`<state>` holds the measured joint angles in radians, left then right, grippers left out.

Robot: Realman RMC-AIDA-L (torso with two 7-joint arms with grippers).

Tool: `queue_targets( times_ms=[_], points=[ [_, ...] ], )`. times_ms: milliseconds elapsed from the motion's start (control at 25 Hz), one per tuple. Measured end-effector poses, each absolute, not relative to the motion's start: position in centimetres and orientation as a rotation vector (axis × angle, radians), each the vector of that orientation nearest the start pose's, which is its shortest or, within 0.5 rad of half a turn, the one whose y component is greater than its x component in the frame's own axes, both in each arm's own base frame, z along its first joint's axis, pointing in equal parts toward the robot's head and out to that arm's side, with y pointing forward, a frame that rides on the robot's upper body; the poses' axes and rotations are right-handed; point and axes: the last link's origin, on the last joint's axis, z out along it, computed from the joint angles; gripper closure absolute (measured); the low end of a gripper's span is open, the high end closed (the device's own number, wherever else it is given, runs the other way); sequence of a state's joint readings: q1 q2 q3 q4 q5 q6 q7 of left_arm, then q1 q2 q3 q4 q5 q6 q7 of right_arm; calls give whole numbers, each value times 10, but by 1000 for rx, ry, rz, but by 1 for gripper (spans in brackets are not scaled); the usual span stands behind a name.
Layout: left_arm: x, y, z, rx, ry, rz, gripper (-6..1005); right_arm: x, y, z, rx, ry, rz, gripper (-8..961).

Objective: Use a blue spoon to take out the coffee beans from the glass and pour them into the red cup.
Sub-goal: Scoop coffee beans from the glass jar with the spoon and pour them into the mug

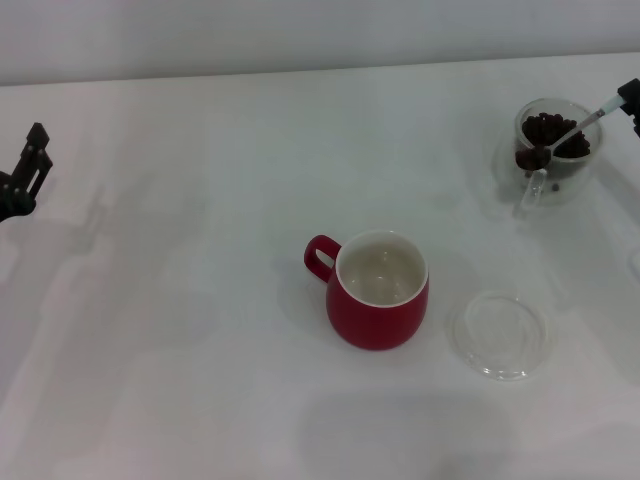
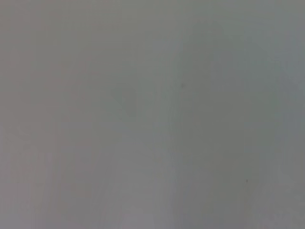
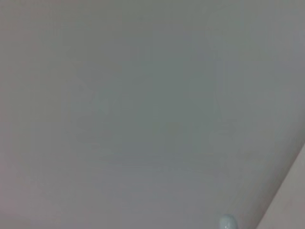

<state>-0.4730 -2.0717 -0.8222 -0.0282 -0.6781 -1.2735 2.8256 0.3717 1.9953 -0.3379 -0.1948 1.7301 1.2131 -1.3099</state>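
The red cup (image 1: pixel 378 300) stands mid-table with its white inside bare and its handle pointing left. At the far right, the glass (image 1: pixel 575 172) holds a heap of coffee beans (image 1: pixel 548 127). The blue spoon (image 1: pixel 575 130) slants across the glass, its bowl heaped with beans near the glass's front rim. My right gripper (image 1: pixel 630 95) shows only as a dark tip at the right edge, shut on the spoon's handle. A pale rounded tip (image 3: pixel 228 222) shows in the right wrist view. My left gripper (image 1: pixel 25 170) is parked at the far left edge.
A flat clear glass saucer (image 1: pixel 500 333) lies on the white table just right of the red cup. The left wrist view shows only a plain grey surface.
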Motion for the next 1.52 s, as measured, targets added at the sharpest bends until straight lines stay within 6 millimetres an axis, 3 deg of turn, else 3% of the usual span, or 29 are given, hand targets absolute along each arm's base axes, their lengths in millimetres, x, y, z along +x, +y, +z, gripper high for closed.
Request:
queue_targets(
  times_ms=[680, 1520],
  points=[
    [-327, 323, -14, -1758, -498, -752, 357, 372, 303, 31, -1311, 1758, 1465, 815],
    [-328, 325, -11, -1737, -502, -755, 357, 361, 296, 21, -1382, 1794, 1498, 816]
  ],
)
